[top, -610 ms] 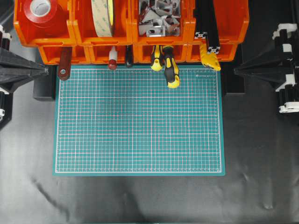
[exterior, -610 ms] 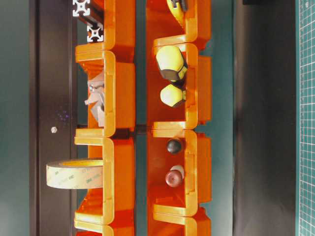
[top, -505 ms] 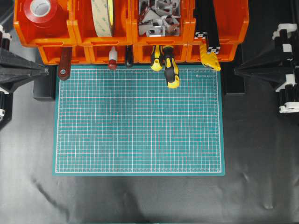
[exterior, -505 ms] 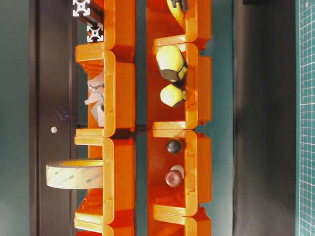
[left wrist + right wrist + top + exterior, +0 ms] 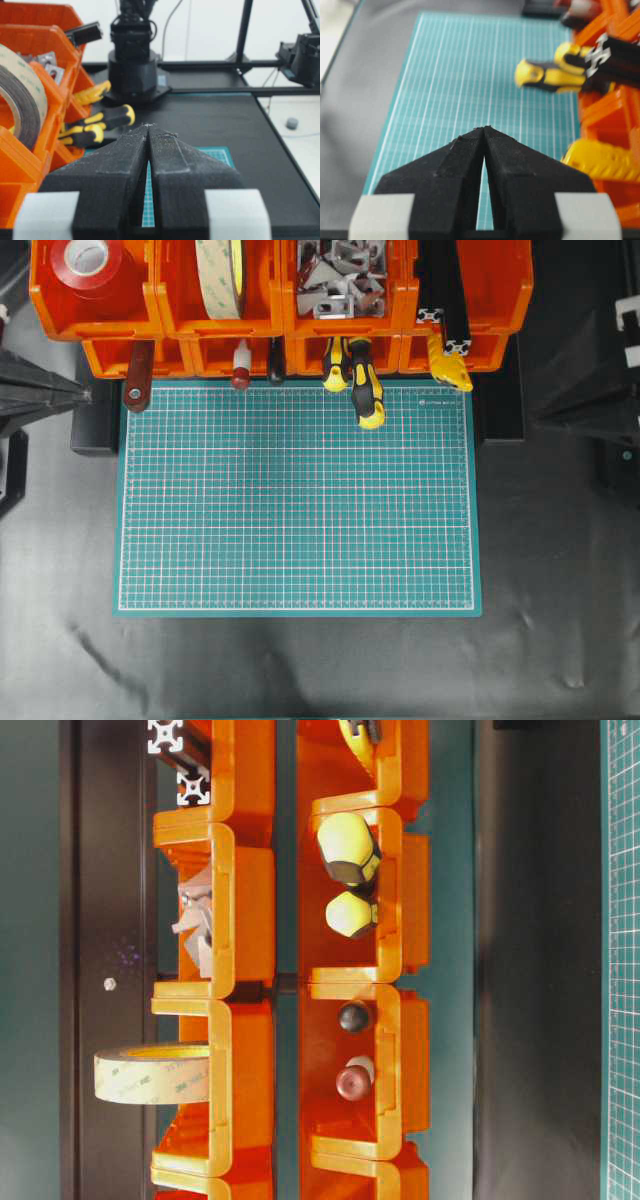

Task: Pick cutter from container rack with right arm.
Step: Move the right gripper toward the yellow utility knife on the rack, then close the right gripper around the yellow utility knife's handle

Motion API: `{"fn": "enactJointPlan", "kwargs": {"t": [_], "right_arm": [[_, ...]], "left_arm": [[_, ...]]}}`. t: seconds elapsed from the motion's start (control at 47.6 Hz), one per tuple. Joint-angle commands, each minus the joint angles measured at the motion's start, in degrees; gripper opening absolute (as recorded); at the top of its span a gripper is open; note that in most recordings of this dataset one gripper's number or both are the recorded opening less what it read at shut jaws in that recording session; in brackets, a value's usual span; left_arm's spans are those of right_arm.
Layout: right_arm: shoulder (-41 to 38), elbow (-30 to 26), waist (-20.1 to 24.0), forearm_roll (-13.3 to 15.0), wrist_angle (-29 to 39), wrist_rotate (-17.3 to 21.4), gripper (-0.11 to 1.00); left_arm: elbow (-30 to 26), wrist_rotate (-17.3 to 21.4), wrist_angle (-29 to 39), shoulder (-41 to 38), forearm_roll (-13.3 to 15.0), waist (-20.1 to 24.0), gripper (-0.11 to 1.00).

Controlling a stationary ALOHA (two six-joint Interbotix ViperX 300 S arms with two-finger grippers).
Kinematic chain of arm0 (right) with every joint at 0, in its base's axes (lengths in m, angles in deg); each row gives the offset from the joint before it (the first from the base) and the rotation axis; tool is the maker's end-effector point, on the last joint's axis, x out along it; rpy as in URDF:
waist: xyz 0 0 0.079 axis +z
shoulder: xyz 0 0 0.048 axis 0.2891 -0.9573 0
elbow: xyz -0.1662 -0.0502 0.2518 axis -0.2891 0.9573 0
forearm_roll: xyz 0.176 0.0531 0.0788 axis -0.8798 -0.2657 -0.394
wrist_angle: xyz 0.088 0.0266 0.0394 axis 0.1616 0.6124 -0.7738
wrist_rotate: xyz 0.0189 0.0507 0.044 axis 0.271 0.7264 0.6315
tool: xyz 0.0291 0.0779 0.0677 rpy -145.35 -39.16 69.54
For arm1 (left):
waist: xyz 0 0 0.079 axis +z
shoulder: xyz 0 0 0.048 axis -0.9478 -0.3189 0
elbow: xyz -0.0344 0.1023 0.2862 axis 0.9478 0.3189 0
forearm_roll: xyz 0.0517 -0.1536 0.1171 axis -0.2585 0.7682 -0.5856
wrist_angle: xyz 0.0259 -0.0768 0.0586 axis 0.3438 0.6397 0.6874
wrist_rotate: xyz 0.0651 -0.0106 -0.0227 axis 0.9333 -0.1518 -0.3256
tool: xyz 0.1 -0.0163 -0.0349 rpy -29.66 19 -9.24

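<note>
The approach had barely begun: the right gripper point(image 5: 485, 131), clenched on nothing, sat near the cutter point(image 5: 600, 159) in the container rack point(image 5: 505, 290), needing to release first.

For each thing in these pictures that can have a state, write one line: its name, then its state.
Right claw: shut, empty, short of the rack.
Left claw: shut, empty.
Cutter: in the container rack, tip sticking out over the green mat.
Screwdrivers: handles jutting from a lower bin.
</note>
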Motion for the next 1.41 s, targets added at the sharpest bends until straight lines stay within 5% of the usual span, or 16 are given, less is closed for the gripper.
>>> {"fn": "enactJointPlan", "kwargs": {"t": [0.0,0.147,0.294,0.505,0.694,0.841,1.072,1.177,1.387], "right_arm": [[-2.3,-4.6,1.9,1.2,6.3,0.0,0.00],[-6.9,-9.1,5.0,6.1,14.8,0.7,0.00],[-11.4,-12.5,7.4,15.1,22.1,2.6,0.00],[-17.5,-13.8,14.3,33.6,32.5,16.6,0.00],[-20.9,-12.3,23.6,42.5,39.3,28.1,0.00],[-23.6,-10.5,27.2,46.4,40.9,34.1,0.00],[-25.5,-9.8,27.8,47.5,41.0,34.1,0.04],[-25.8,-9.0,27.8,48.4,39.9,34.3,0.22],[-27.2,-6.3,27.2,53.1,38.0,35.2,0.77]], "left_arm": [[-1.8,-0.2,0.4,0.4,-0.2,-0.1,0.00],[-1.9,-0.4,0.5,0.6,-0.1,-0.1,0.00],[-1.9,-0.4,0.5,0.4,-0.2,-0.3,0.00],[-1.8,-0.4,0.7,0.0,-0.2,-1.4,0.00],[-1.9,-0.4,0.8,0.3,-0.2,-1.5,0.00],[-1.9,-0.4,1.5,0.4,-0.2,-1.5,0.00],[-1.8,-0.4,1.8,0.4,-0.1,-1.5,0.00],[-1.8,-0.4,1.8,0.4,-0.2,-1.5,0.00],[-1.8,-0.4,2.5,0.4,-0.2,-1.5,0.00]]}}
